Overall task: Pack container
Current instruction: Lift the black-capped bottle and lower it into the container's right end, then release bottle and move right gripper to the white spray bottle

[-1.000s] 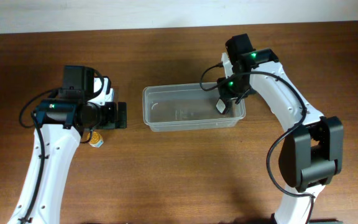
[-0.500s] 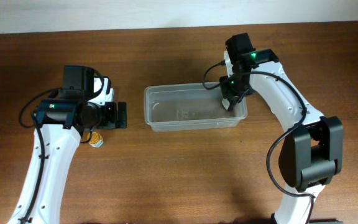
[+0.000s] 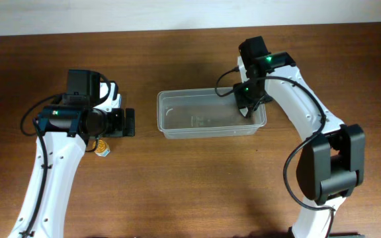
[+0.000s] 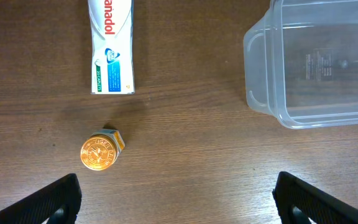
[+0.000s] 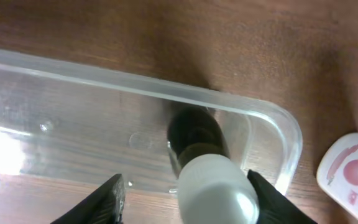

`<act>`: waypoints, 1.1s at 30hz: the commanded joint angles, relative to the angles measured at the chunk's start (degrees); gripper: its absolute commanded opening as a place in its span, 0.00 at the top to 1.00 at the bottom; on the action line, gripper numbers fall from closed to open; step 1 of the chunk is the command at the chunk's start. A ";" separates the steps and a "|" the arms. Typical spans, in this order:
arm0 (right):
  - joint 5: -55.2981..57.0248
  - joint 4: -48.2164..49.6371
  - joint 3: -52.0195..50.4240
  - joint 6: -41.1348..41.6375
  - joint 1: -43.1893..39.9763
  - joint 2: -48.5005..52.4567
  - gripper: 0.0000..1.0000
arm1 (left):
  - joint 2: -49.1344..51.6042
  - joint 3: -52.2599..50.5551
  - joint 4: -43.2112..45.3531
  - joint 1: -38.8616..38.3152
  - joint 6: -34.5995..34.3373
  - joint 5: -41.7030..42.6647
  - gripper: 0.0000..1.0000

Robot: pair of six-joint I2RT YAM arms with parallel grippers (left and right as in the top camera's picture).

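1. Container (image 3: pixel 207 114): mid-table, with a bottle (image 5: pixel 194 134) inside its right end.
2. Right gripper (image 5: pixel 186 186): jaws parted beside the bottle; probably best lifted straight up, clear of the rim.
3. Left gripper (image 4: pixel 176 193): jaws spread, empty.

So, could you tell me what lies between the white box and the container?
Only bare table, as the left wrist view shows, between white box and container.

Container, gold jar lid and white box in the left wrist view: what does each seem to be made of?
Container: clear, glossy plastic; the wood grain shows through its walls and light glints on its rim.
Jar lid: probably metal or metallised plastic; gold, with an embossed pattern and a dull sheen.
White box: likely printed cardboard; flat matte faces and straight, sharp edges.
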 commanded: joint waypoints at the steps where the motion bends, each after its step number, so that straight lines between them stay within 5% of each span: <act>1: 0.92 -0.83 1.40 -0.09 1.49 -8.02 0.41 | 0.20 1.11 0.17 0.44 0.92 -0.39 0.01; 12: 0.90 -7.30 1.40 5.46 -15.72 -19.54 0.13 | 0.20 1.11 0.24 0.46 0.92 -0.39 0.01; 19: -3.39 -8.68 1.38 -0.46 -24.68 -12.39 0.11 | 0.20 1.11 0.59 0.46 0.92 -0.39 0.01; 33: -3.43 -4.11 1.36 -2.93 -25.31 0.55 0.20 | 0.20 1.11 0.59 0.46 0.92 -0.39 0.01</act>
